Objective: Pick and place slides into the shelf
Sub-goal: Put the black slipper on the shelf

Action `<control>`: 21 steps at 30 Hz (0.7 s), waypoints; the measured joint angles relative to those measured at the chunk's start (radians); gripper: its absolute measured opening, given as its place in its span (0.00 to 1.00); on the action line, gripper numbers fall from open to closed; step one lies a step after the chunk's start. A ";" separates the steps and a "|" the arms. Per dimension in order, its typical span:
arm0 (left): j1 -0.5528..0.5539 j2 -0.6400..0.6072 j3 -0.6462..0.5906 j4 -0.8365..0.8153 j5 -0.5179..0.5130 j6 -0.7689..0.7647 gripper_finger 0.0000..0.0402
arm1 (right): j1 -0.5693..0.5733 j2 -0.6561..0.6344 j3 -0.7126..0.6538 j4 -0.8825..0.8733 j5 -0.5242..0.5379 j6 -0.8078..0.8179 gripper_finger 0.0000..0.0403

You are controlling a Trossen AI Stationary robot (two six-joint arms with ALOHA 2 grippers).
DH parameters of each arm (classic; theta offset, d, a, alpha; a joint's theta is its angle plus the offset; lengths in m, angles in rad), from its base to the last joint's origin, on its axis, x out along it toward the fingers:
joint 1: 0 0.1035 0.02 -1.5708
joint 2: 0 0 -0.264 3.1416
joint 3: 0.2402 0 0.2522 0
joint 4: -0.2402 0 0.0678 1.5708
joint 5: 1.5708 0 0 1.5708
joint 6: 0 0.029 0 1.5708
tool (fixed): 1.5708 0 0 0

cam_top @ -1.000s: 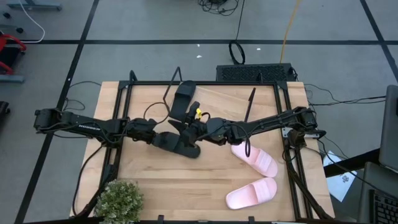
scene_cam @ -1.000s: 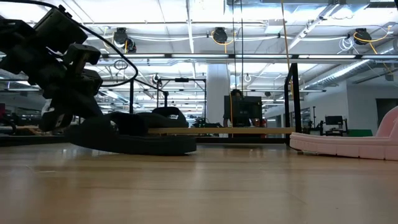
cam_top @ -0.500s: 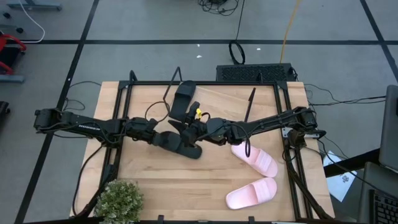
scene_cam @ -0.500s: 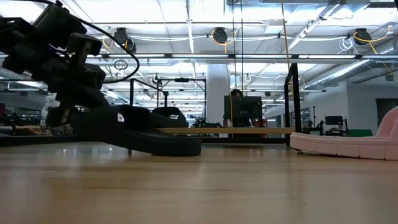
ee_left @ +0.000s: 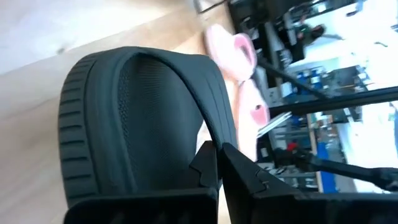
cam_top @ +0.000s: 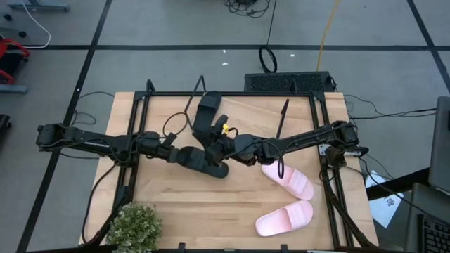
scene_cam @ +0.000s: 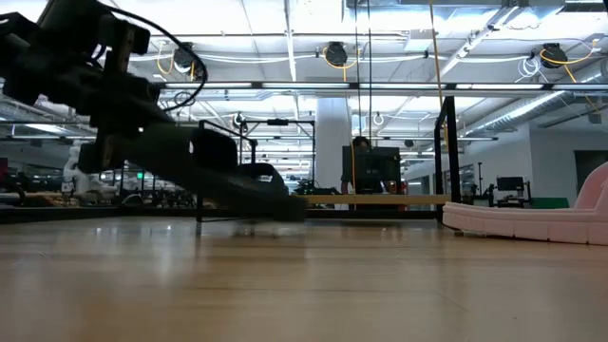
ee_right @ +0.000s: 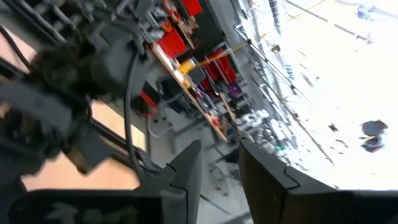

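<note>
My left gripper [cam_top: 174, 151] is shut on a black slide [cam_top: 204, 161] near the middle of the table. In the low view this slide [scene_cam: 218, 166] slants, toe high and heel low. My right gripper [cam_top: 216, 144] hovers open just beyond it, with nothing between its fingers [ee_right: 186, 171]. The second black slide [cam_top: 207, 111] rests on the left end of the shelf [cam_top: 260, 116], a tilted light plank at the far side. Two pink slides [cam_top: 288, 180] [cam_top: 284, 218] lie sole-down on the right half of the table. My left gripper pinches the black slide at its toe end [cam_top: 183, 155] between the two nearly closed fingers [ee_left: 205, 168], coming level from the table's left along the slide's length. The slide is tilted, toe raised and heel [scene_cam: 285, 211] low by the tabletop. I cannot tell whether the heel touches.
A potted plant [cam_top: 135, 225] stands at the table's near left corner. Black wire frames [cam_top: 281, 116] rise at the shelf's ends. The right part of the shelf plank [scene_cam: 380, 199] is bare. Open tabletop lies between the held slide and the near edge [cam_top: 211, 242].
My left gripper has risen and tipped, carrying the black slide's toe up. The slide lay flat on the table a second ago and now slants steeply, heel lowest, having shifted slightly toward the far edge and the shelf. The right gripper has stayed beside it.
</note>
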 joint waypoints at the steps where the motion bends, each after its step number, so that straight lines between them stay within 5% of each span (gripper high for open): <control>1: 0.000 -0.015 0.000 0.002 -0.002 -0.002 0.00 | 0.003 0.000 0.000 0.003 0.015 -0.019 0.24; 21: -0.040 -0.183 0.073 0.128 -0.076 0.019 0.00 | 0.073 0.000 -0.001 0.135 0.298 -0.392 0.24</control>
